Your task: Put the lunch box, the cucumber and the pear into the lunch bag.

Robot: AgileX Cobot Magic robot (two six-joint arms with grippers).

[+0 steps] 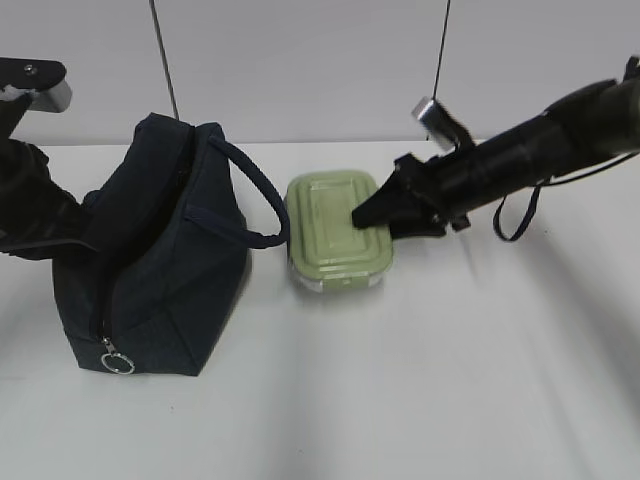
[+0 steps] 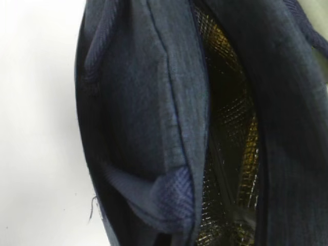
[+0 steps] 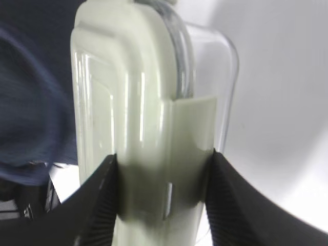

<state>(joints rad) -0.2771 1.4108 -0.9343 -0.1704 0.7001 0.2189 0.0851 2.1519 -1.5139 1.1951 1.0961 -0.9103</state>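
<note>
The navy lunch bag [image 1: 150, 270] stands at the left with its top open; the left wrist view looks into its opening [image 2: 230, 154], where a shiny mesh lining shows. The lunch box [image 1: 330, 225] with its sage-green lid is held up just right of the bag's handle [image 1: 258, 205]. My right gripper [image 1: 368, 215] is shut on the box's right end, with a finger [image 3: 100, 189] on each side of the lid clip [image 3: 189, 133]. My left arm [image 1: 35, 210] is pressed against the bag's left side, and its fingers are hidden. The cucumber and pear are out of view.
The bag's silver ring pull [image 1: 118, 362] hangs at its front lower corner. The white table [image 1: 450, 380] extends to the front and right. A grey wall [image 1: 300, 60] stands behind.
</note>
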